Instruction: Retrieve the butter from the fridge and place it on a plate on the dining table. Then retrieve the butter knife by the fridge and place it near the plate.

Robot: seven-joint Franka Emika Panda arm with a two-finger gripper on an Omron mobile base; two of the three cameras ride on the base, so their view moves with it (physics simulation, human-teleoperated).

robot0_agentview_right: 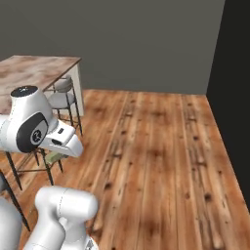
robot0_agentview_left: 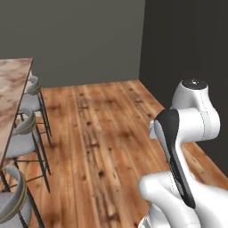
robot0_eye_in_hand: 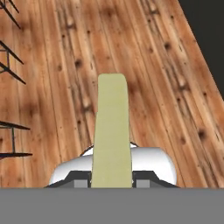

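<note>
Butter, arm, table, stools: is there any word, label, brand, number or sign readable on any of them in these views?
None. The butter in the gripper is a plain pale stick with no wrapper print. The small round mark on the arm's dark joint is too blurred to read. The dining table and stools carry no text.

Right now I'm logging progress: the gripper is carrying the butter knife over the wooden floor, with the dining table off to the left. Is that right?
Not quite. In the hand view the gripper is shut on the butter, a pale yellowish stick, not the knife. The rest holds: wooden floor lies below, and the dining table stands left in the left base view.
</note>
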